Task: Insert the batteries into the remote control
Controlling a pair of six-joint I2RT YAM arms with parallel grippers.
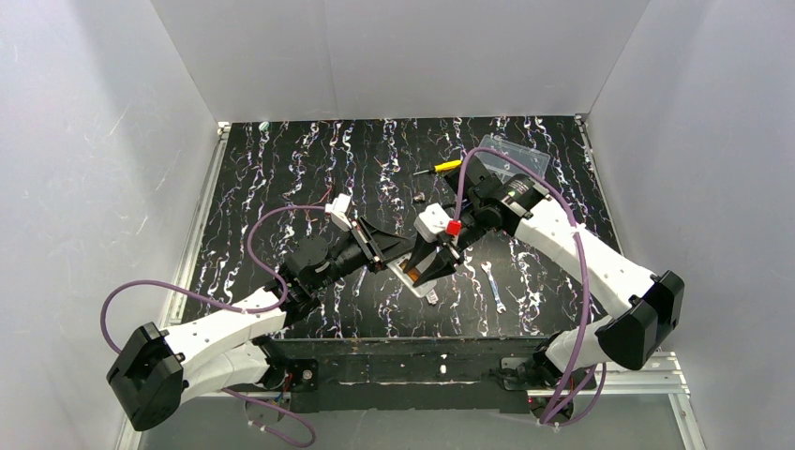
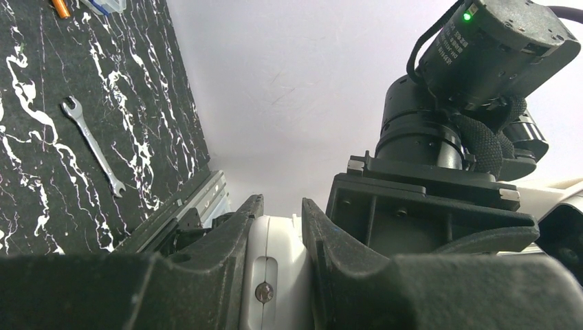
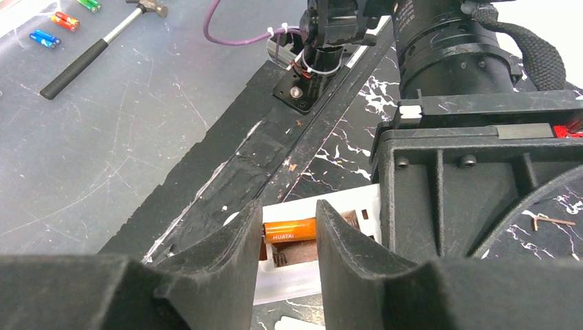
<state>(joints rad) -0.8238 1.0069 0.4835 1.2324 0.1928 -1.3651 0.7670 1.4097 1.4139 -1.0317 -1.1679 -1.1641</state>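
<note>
Black marbled tabletop (image 1: 281, 169) lies under both arms, with plain white walls behind. The left pincer (image 2: 280, 210) is shut tight on the remote control (image 2: 271, 268). It clamps the white bar between its fingers, and the rest reaches out past the tips toward the right arm.

The right pincer (image 3: 289, 213) hangs right over the remote's open compartment, jaws partway apart. Just beyond its tips, framed in the gap, lies one battery (image 3: 292, 230). It is a slim orange cylinder with pale lettering on its side, resting in the white recess. Its long axis runs crosswise to the pincer, from one finger toward the other, and its far end is hidden behind a finger. I cannot tell whether the fingers pinch it or only straddle it.

The right arm is clearly the nearer worker, while the left only braces. Seating the battery looks like a short push straight away from the tips. The slot nearer the pincer looks brown and unfilled. I cannot find the second battery.
</note>
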